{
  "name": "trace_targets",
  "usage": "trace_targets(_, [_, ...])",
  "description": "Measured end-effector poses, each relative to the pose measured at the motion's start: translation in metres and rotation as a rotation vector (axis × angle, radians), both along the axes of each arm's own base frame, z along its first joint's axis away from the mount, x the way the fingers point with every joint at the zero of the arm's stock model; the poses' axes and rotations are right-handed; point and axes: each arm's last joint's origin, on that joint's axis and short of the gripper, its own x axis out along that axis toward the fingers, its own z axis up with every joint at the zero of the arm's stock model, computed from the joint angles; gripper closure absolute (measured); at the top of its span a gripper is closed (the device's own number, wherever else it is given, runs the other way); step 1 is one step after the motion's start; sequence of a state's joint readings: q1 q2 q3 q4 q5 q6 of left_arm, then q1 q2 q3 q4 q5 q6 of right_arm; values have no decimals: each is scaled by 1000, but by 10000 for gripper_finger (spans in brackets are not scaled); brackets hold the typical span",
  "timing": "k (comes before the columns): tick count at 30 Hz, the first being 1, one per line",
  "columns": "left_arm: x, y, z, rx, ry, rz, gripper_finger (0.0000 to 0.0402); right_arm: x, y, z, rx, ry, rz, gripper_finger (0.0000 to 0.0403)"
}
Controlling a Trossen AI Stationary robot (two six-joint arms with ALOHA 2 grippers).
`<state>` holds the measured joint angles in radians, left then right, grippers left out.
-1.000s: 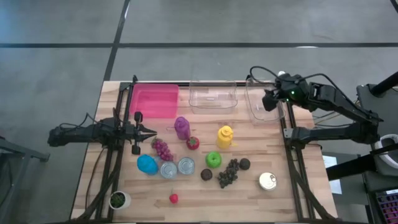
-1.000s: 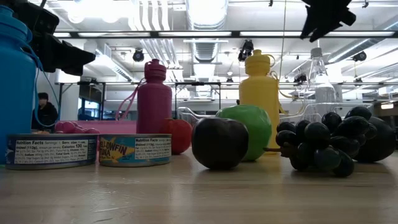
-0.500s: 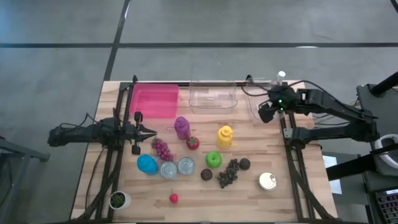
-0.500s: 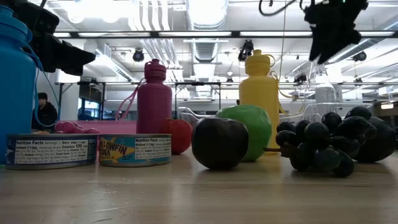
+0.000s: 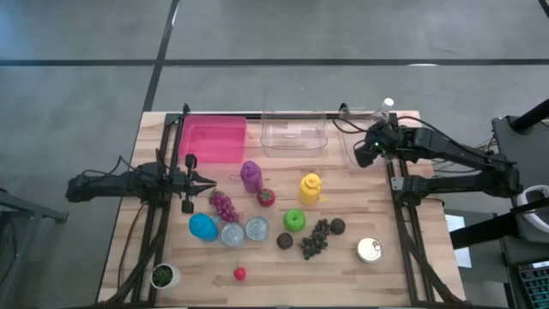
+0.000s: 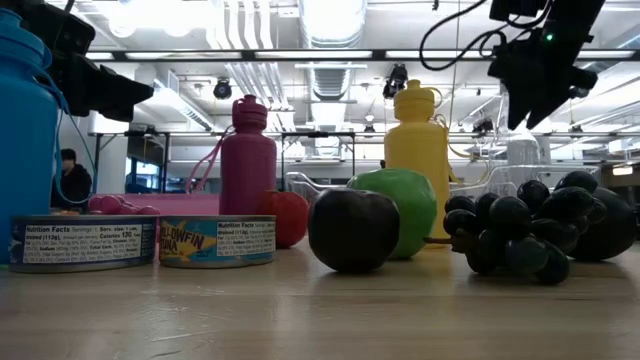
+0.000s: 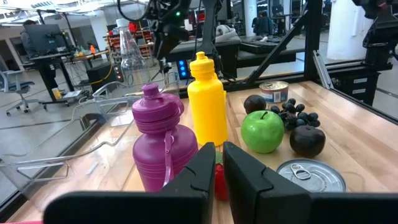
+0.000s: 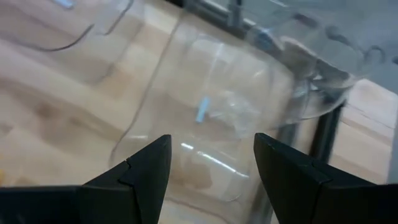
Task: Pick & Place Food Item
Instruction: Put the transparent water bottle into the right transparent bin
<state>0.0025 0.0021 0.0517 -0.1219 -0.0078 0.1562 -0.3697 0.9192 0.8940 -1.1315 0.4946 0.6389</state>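
The right claw, open and empty above the clear bin, should swing toward the food.

left claw: closed, waiting left | right claw: parted, empty, far right

A grey floor crossed by dark lines was seen around the table; strip lights lined the ceiling, desks behind.
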Motion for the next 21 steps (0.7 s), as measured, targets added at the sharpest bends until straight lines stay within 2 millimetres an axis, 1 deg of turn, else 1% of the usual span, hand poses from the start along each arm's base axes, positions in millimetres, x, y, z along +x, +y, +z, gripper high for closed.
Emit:
trace_targets(14, [0, 0, 0, 0, 0, 0, 366, -5, -17, -29, -4, 7, -115, 179])
trace_targets(21, [0, 0, 0, 0, 1, 0, 366, -7, -24, -34, -18, -11, -159, 179])
